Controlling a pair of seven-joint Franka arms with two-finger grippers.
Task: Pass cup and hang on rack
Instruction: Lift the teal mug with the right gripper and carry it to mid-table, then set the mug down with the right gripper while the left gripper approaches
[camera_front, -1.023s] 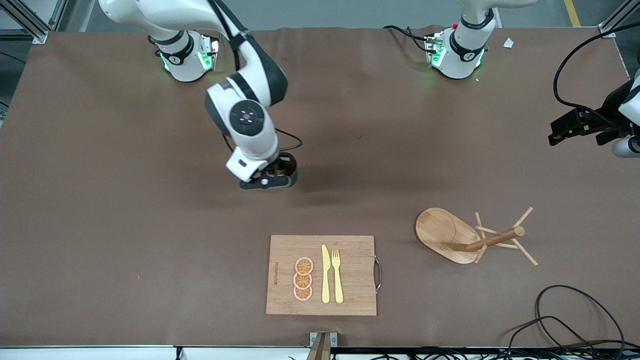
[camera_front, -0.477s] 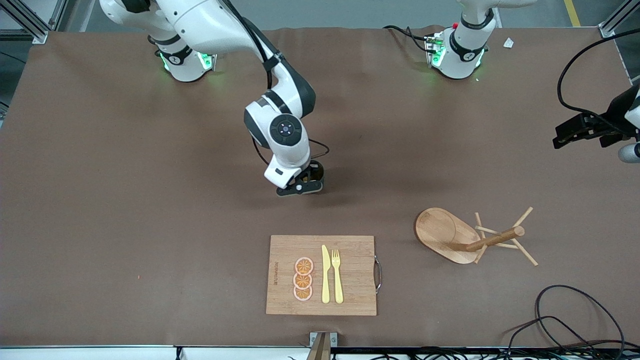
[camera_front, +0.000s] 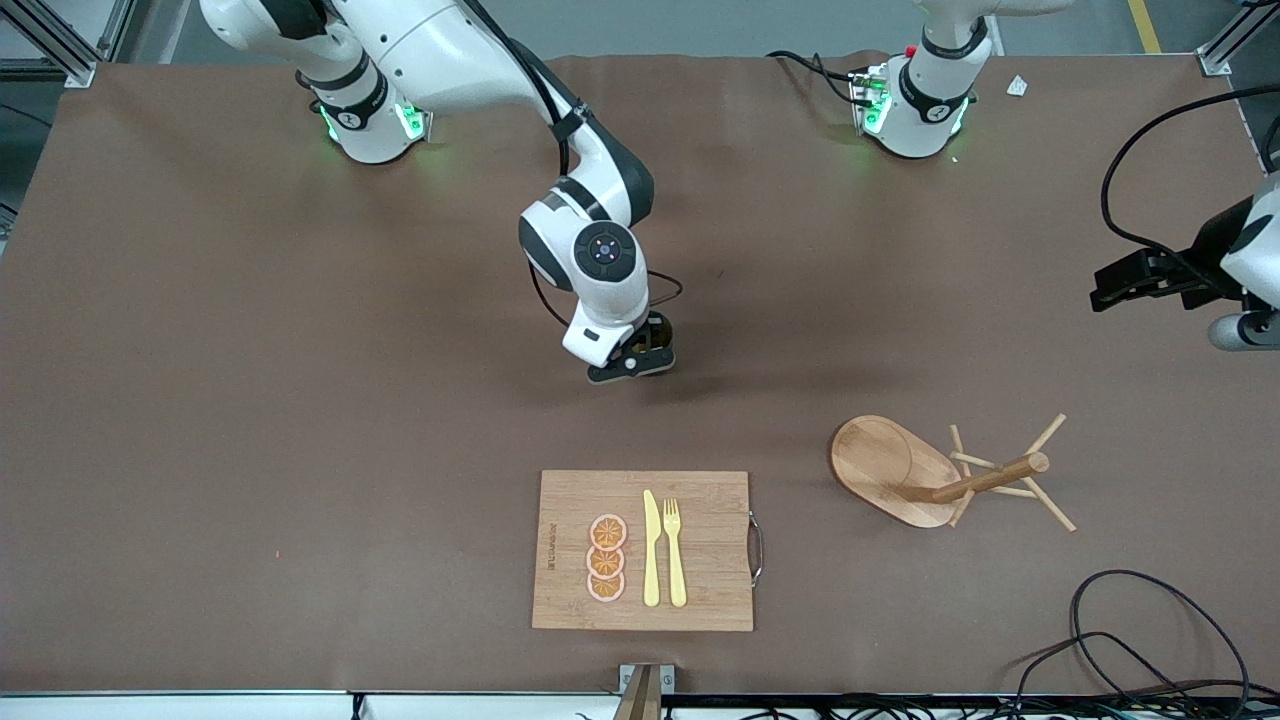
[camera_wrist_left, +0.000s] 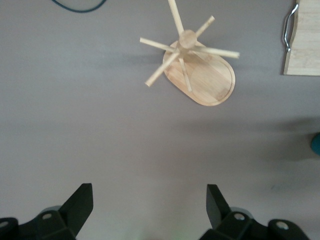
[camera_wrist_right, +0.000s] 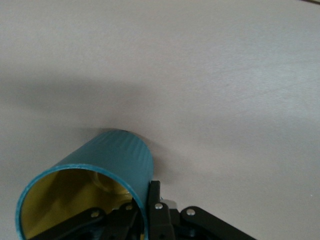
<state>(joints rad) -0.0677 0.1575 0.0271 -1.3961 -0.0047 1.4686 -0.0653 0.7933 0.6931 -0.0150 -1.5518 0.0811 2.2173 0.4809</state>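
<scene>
R gripper (camera_front: 640, 362) clamps cup (camera_wrist_right: 95, 180) over brown table (camera_front: 250, 350); L gripper (camera_wrist_left: 150, 210) spread wide, waiting

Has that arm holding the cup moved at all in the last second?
Yes. The right gripper with the cup has travelled toward the left arm's end, now above the cutting board in the front view.

My arms are glossy white with dark grey joints and green-lit bases. A round dark cap with small lights sits above my right gripper (camera_front: 632, 362), beside a looping black cable. My left gripper (camera_wrist_left: 150, 207) has matte black fingers with silver screws.
</scene>
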